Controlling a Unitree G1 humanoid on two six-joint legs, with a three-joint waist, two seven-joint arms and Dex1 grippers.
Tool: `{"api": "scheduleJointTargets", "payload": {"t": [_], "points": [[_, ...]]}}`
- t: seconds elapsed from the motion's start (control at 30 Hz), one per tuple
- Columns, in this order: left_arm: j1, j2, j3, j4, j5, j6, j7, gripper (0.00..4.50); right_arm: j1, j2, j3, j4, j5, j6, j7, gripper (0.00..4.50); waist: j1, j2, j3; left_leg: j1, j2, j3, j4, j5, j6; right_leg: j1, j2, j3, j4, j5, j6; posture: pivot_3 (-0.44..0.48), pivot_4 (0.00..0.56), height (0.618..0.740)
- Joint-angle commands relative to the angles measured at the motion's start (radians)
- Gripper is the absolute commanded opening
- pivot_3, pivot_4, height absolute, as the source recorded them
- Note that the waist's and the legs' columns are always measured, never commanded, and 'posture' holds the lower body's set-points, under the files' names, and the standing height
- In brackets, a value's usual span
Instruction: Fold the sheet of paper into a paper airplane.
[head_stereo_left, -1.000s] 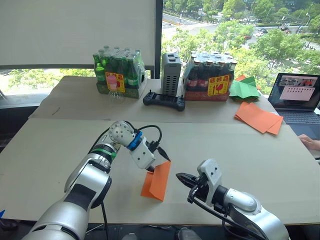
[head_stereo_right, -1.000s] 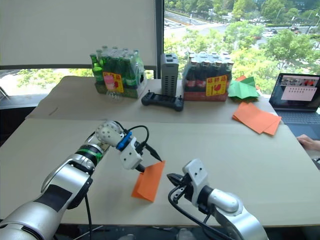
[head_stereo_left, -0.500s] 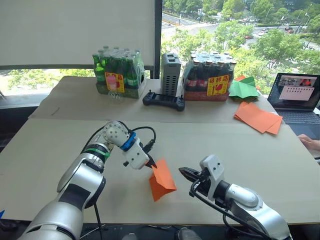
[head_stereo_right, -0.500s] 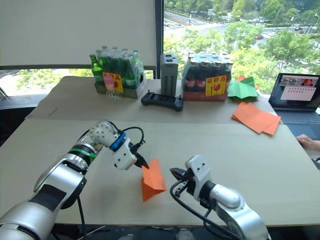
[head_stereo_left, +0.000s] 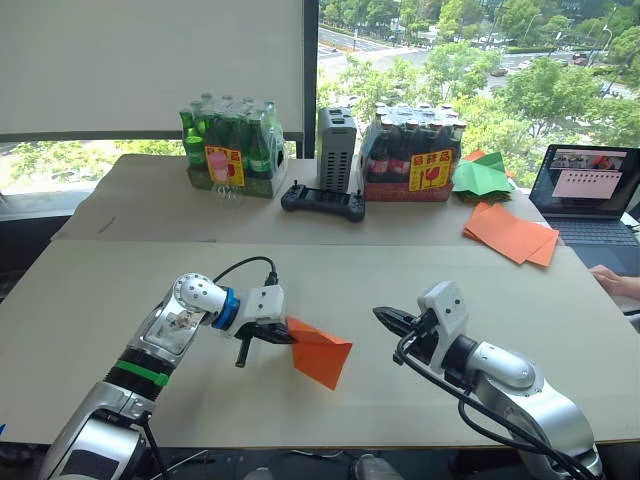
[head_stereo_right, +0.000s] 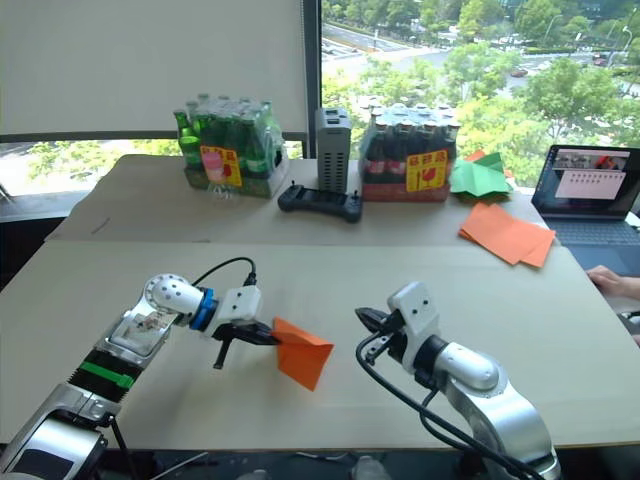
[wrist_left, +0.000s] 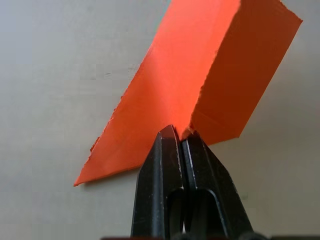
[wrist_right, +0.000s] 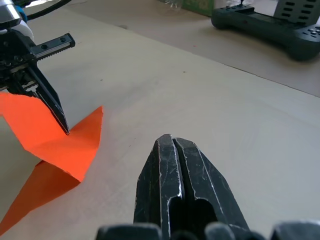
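The orange sheet of paper (head_stereo_left: 322, 353) is folded into a pointed wedge with two flaps and hangs just above the near table. My left gripper (head_stereo_left: 287, 337) is shut on the sheet's left edge. The left wrist view shows both black fingertips (wrist_left: 170, 136) pinched on the fold where the two flaps of the sheet (wrist_left: 200, 75) meet. My right gripper (head_stereo_left: 384, 318) hovers a short way right of the sheet, shut and holding nothing. Its wrist view looks past its closed fingers (wrist_right: 165, 145) to the sheet (wrist_right: 60, 142).
On the far table stand two bottle packs (head_stereo_left: 230, 150) (head_stereo_left: 418, 155), a grey box (head_stereo_left: 337, 150) and a black game controller (head_stereo_left: 322, 202). Green paper shapes (head_stereo_left: 485, 177) and a pile of orange sheets (head_stereo_left: 512, 232) lie at the back right. A laptop (head_stereo_left: 590, 195) and a person's hand (head_stereo_left: 612, 281) are at the right edge.
My left gripper has shut on the sheet, then swung down and left, turning the sheet. My right gripper drew slightly up and to the right, still shut.
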Motion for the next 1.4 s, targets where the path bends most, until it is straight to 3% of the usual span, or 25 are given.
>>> {"api": "scheduleJointTargets", "payload": {"t": [0.03,0.17,0.2,0.37,0.5,0.73,1.07,1.17,1.4], "points": [[-0.009,0.002,-0.005,-0.079,0.016,0.081,0.047,0.02,-0.028,-0.016,0.015,0.012,-0.016,-0.034,0.032,0.00,0.001,0.000,0.000,0.000,0.000,0.000,0.000,0.000,0.000,0.000,0.000,0.000,0.000,0.000,0.000,0.000,0.150,0.733],[-0.037,-0.001,-0.001,-0.081,0.012,0.100,0.063,0.02,-0.061,-0.013,0.020,0.041,-0.022,-0.051,0.056,0.00,0.000,0.000,0.000,0.000,0.000,0.000,0.000,0.000,0.000,0.000,0.000,0.000,0.000,0.000,0.000,0.000,0.150,0.733],[-0.035,0.006,-0.001,-0.086,0.008,0.099,0.057,0.60,-0.065,-0.012,0.022,0.046,-0.025,-0.059,0.060,0.29,-0.001,0.000,0.000,0.000,0.000,0.000,0.000,0.000,0.000,0.000,0.000,0.000,0.000,0.000,0.000,0.000,0.150,0.733],[-0.029,0.022,0.019,-0.116,-0.033,0.135,0.040,2.19,-0.071,-0.024,0.031,0.062,-0.042,-0.094,0.093,1.89,0.000,0.000,0.000,0.000,0.000,0.000,0.000,0.000,0.000,0.000,0.000,0.000,-0.001,0.000,0.000,0.000,0.150,0.733],[-0.037,0.060,0.046,-0.125,-0.073,0.138,0.012,2.23,-0.080,-0.072,0.061,0.063,-0.069,-0.154,0.167,3.30,-0.001,0.000,0.000,0.000,0.000,0.000,0.000,0.000,0.000,0.000,0.000,0.000,-0.001,0.000,0.000,0.000,0.150,0.733],[-0.070,0.125,0.116,-0.023,-0.125,0.130,-0.017,2.23,-0.116,-0.110,0.167,0.072,-0.141,-0.246,0.263,3.30,-0.003,0.000,0.000,0.000,0.000,0.001,0.000,0.000,0.000,0.000,0.000,0.000,0.000,0.000,0.000,0.000,0.150,0.733],[-0.064,0.119,0.164,0.047,-0.155,0.145,0.018,2.23,-0.148,-0.048,0.223,0.202,-0.222,-0.302,0.259,3.30,0.003,0.000,0.000,-0.001,0.000,0.000,0.000,0.000,0.000,0.000,0.000,0.000,-0.001,0.000,-0.001,0.000,0.150,0.733],[-0.058,0.116,0.173,0.040,-0.162,0.157,0.030,2.23,-0.149,-0.039,0.245,0.228,-0.253,-0.331,0.262,2.51,0.002,0.000,0.000,0.000,0.000,0.000,0.000,0.000,0.000,0.000,0.000,0.000,-0.001,0.000,-0.001,0.000,0.150,0.733],[-0.041,0.114,0.176,0.026,-0.204,0.180,0.024,2.23,-0.148,-0.046,0.276,0.252,-0.307,-0.442,0.298,0.04,-0.001,0.000,0.000,0.000,0.000,0.000,0.000,0.000,0.000,0.000,0.000,0.000,0.000,0.000,-0.001,0.000,0.150,0.733]]}}
